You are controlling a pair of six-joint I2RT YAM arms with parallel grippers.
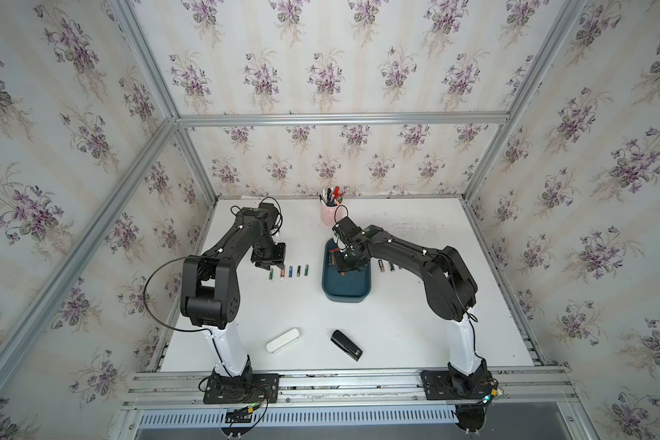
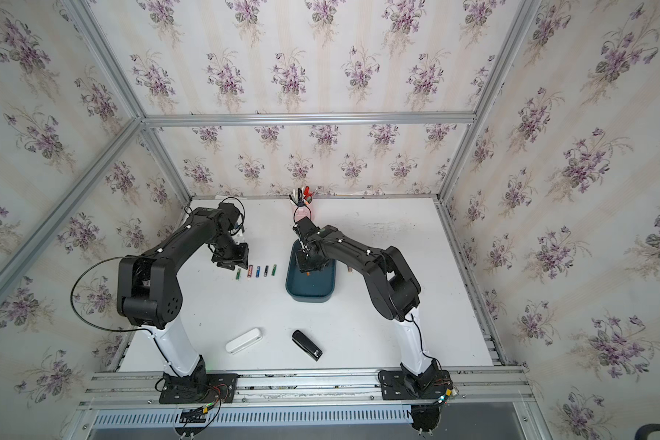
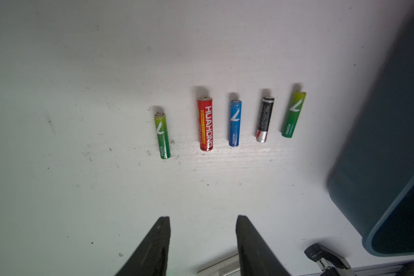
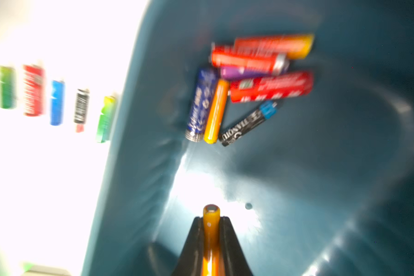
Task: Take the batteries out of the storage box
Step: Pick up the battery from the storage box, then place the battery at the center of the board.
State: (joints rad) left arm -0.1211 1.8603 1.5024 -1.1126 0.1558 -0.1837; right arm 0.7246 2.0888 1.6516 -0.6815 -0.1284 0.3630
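1. 5 batteries (image 3: pixel 234 123) out on the bench (image 1: pixel 302 304), in a neat row just left of the storage box (image 1: pixel 345 298); round, so apt to roll out of line if clipped by the left gripper (image 3: pixel 203 217) on a low pass.
2. At the box: light plastic by the look of it, likely to skid toward that row or tilt if hooked under its rim by a rising finger.
3. Biggest worry on the right: slim orange battery (image 4: pixel 210 210) pinched lengthwise in the right gripper (image 4: pixel 211 221), 1 end poking past the tips; slick wrap, so could slide or swivel out on a quick lift and fall back among the rest, or knock the right wall on the way over.
4. Further right, at least 2 batteries (image 1: pixel 381 265) on the bench just beside the box; could be struck and sent rolling toward the right edge by a careless set-down.
5. Left gripper: released, jaws parted, nothing between them; row of 5 near and ahead of its tips, not touching.
6. Right gripper: clenched on the orange battery, down inside the box above its floor; cannot tell whether lifted clear. 7 more batteries (image 4: pixel 270 87) heaped ahead of it, against the box's left wall toward the far end, apart from the tips.
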